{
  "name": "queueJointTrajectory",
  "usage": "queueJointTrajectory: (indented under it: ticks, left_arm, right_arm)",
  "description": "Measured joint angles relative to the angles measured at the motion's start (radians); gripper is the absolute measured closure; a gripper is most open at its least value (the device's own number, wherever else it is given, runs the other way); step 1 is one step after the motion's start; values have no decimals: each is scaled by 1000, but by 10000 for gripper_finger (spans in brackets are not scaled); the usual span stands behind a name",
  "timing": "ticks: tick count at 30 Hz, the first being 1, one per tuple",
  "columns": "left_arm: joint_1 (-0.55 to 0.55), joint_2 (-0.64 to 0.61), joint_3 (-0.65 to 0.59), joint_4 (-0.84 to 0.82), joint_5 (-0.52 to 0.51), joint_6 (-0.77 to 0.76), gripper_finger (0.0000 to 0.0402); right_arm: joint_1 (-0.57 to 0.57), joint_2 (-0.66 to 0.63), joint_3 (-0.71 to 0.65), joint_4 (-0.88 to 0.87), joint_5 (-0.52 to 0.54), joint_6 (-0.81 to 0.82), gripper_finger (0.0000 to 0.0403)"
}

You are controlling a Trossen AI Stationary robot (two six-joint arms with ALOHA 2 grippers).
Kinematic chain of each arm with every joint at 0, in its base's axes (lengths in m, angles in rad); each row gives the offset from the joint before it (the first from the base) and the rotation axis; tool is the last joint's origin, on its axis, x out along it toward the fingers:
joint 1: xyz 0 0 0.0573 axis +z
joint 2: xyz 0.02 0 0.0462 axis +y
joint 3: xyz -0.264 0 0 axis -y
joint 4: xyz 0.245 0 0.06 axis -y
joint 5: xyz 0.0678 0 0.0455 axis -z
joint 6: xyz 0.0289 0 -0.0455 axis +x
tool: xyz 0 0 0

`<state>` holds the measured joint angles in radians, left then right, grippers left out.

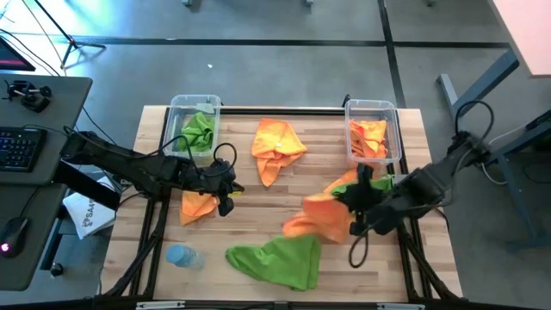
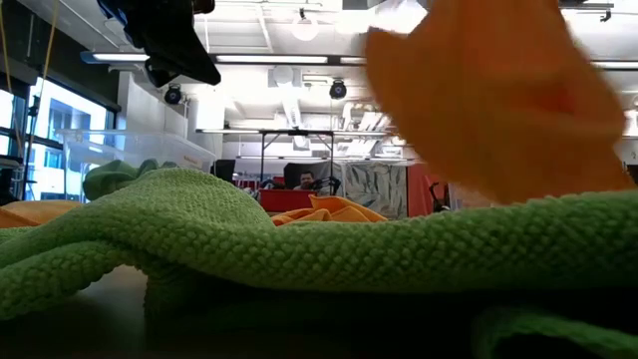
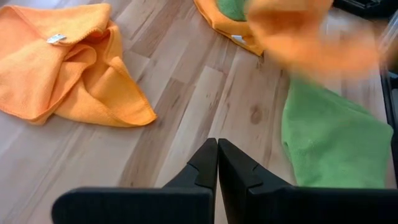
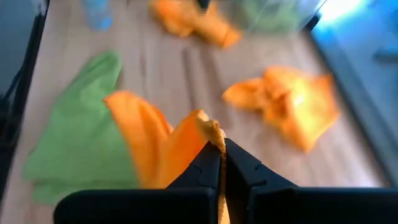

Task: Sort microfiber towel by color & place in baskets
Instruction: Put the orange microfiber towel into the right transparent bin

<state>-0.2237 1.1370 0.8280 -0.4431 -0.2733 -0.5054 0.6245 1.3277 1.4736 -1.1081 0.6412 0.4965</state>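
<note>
My right gripper [image 4: 222, 160] is shut on an orange microfiber towel [image 1: 317, 217], held up over the table's right half, above a spread green towel [image 1: 277, 260]. My left gripper [image 3: 217, 163] is shut and holds nothing; it hangs over bare wood beside another orange towel [image 1: 197, 207]. A further orange towel [image 1: 277, 148] lies at the far middle. An orange and a green towel [image 1: 381, 182] lie heaped under my right arm. The left basket [image 1: 176, 108] holds green towels; the right basket [image 1: 394, 112] holds orange ones. My right gripper pinches a bunched edge of the orange towel [image 4: 212, 132] between its two fingers, which slant downward. The towel [image 1: 301, 226] hangs slack below and to the left of the fingers. In the low view its lower end is hidden behind the green towel [image 2: 299, 239].
A small pale blue bottle [image 1: 182, 256] lies near the table's front left corner. Bare wood shows between the towels in the middle of the table [image 1: 258, 202]. A desk with a keyboard [image 1: 21, 146] stands left of the table.
</note>
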Motion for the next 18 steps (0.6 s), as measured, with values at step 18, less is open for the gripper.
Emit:
queueJointTrajectory:
  ticks: [18]
  left_arm:
    - [0,0,0,-2,1,25,401]
  right_arm:
    - [-12,0,298,-116,829,-54,403]
